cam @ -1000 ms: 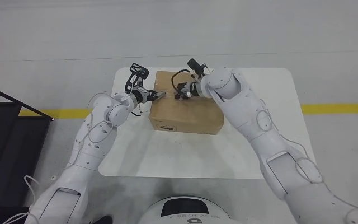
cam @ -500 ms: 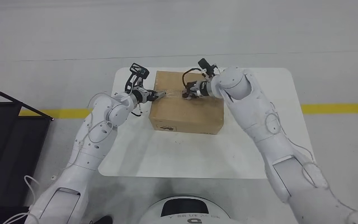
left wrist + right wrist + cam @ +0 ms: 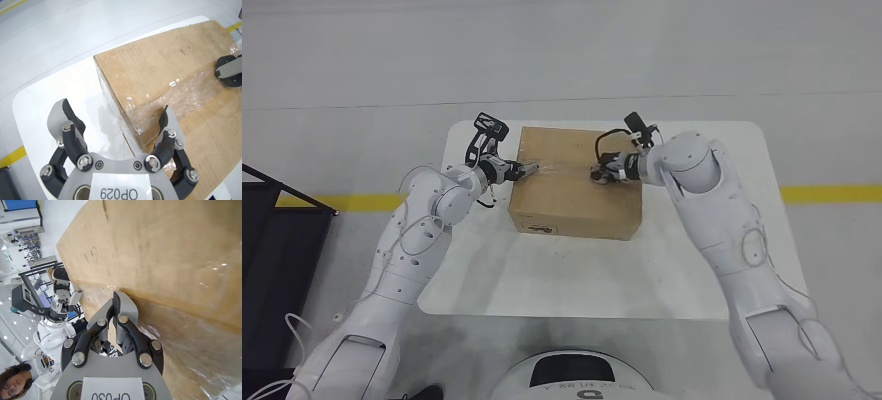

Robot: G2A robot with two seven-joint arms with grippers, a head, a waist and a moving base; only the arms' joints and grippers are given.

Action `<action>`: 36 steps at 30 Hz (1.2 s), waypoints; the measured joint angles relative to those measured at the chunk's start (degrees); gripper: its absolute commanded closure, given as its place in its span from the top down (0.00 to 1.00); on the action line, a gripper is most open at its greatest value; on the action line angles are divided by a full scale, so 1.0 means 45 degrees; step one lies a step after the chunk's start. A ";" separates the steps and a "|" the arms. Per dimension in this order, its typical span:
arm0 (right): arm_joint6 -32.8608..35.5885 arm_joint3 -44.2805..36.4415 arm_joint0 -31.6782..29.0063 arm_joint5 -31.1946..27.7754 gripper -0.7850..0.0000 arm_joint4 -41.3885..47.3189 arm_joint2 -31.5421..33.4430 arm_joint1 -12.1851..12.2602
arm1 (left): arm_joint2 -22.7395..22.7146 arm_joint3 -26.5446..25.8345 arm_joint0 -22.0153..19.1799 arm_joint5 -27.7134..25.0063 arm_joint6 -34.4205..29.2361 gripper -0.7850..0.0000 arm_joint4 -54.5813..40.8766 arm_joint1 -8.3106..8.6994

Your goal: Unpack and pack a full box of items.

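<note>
The brown cardboard box [image 3: 577, 195] sits in the middle of the white table [image 3: 692, 270], sealed by clear tape [image 3: 189, 91]. The closed right gripper [image 3: 114, 298] is at its top seam; the open left gripper [image 3: 115, 106] straddles its end. I think the tips should follow the seam straight.

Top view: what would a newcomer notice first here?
A brown cardboard box, sealed with clear tape, sits on the white table. The left pincer hangs open at its left end, one finger over the tape; the right pincer, shut, is at the tape seam farther along the top.
</note>
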 measured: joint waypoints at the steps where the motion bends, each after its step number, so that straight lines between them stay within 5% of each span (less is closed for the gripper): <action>1: 0.0006 -0.0093 -0.0084 0.0023 0.00 -0.0003 0.0107 0.0040 | 0.0000 0.0000 0.0000 0.0000 0.0000 1.00 0.0000 0.0000; 36: -0.1709 -0.3300 -0.3488 0.1036 0.00 0.0849 0.4187 0.1135 | 0.0000 0.0000 0.0000 0.0000 0.0000 1.00 0.0000 0.0000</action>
